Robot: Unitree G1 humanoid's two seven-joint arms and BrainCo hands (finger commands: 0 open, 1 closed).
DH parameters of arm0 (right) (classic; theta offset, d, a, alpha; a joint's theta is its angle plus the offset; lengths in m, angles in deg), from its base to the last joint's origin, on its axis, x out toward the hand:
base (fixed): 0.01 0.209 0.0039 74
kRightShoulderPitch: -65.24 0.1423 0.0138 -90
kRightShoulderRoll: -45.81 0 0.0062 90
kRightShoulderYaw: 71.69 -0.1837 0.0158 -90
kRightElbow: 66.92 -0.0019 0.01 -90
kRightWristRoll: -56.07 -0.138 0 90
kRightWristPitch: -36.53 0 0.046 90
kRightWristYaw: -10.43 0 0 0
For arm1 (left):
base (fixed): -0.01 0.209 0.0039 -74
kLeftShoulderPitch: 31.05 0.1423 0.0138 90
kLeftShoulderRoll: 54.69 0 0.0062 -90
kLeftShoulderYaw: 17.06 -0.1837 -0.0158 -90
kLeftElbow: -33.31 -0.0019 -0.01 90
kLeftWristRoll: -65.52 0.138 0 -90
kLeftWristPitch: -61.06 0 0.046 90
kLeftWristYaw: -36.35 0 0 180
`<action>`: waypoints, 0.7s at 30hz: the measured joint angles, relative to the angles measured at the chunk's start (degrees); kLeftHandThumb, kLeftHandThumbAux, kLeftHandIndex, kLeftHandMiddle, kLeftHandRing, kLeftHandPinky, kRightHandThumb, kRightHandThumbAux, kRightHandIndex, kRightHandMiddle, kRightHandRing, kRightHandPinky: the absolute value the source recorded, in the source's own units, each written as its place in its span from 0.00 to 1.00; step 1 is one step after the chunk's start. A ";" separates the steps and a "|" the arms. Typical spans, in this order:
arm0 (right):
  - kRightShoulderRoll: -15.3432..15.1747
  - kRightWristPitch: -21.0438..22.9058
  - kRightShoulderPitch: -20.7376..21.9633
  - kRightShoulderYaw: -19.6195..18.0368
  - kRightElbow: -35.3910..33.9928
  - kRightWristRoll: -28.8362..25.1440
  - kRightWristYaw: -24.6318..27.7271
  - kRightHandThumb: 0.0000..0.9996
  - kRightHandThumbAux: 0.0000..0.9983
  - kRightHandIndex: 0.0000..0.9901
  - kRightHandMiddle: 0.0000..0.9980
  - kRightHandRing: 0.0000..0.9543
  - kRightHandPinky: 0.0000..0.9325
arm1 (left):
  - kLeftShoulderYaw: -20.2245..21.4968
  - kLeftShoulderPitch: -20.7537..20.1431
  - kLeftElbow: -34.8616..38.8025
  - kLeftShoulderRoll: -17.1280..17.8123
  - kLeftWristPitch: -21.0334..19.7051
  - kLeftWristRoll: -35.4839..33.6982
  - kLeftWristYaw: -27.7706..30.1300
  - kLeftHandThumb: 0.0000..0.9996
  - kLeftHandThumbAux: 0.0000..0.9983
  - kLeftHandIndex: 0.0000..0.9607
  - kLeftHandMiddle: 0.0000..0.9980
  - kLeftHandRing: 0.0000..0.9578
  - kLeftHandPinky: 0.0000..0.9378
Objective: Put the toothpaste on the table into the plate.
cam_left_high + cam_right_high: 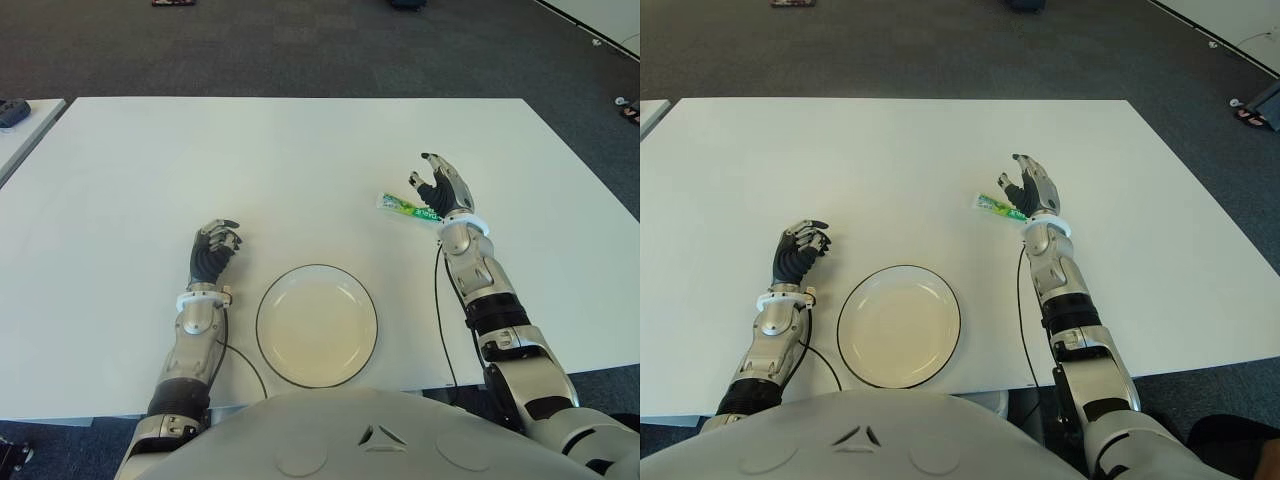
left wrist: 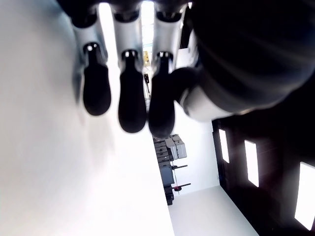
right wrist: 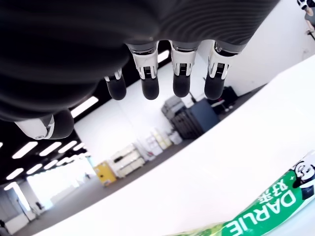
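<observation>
**Right hand over the toothpaste, nothing grabbed**

So the green-and-white toothpaste tube (image 1: 408, 208) is lying flat on the big white rectangular table (image 1: 300, 160), out to the right of the round white plate with the thin dark rim (image 1: 317, 325) and a bit further from the robot. Tube and plate are well apart, and the plate has nothing in it.

The right hand (image 1: 442, 187) shows right at the tube's right end, partly covering it in the eye views. Its own wrist view shows the fingers (image 3: 149, 88) hanging straight and spread apart, with the thumb off to one side and the printed tube (image 3: 266, 212) lying on the table below them. No finger is wrapped around it, so the hand is holding nothing. Whether the palm actually touches the tube, I can't tell.

The left hand (image 1: 212, 252) shows just to the left of the plate, on the near part of the table. Its dark fingers (image 2: 132, 105) are curled in together, thumb tucked against them, with nothing inside.

Beyond the far table edge is dark grey carpet (image 1: 300, 45).
</observation>
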 measured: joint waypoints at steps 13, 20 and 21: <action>-0.47 4.28 11.89 7.04 20.27 2.10 1.37 0.48 0.20 0.00 0.00 0.00 0.00 | -0.01 0.20 0.38 -0.57 -0.07 -0.01 -0.01 0.71 0.72 0.45 0.62 0.65 0.63; -0.11 4.39 18.30 11.02 31.55 2.46 2.93 0.48 0.21 0.00 0.00 0.00 0.00 | -0.04 0.23 0.65 -0.90 -0.25 0.06 -0.03 0.71 0.72 0.45 0.62 0.65 0.64; -0.02 4.35 18.90 11.48 32.78 2.46 2.96 0.48 0.21 0.00 0.00 0.00 0.00 | -0.04 0.23 0.64 -0.93 -0.24 0.07 -0.03 0.71 0.72 0.45 0.62 0.65 0.64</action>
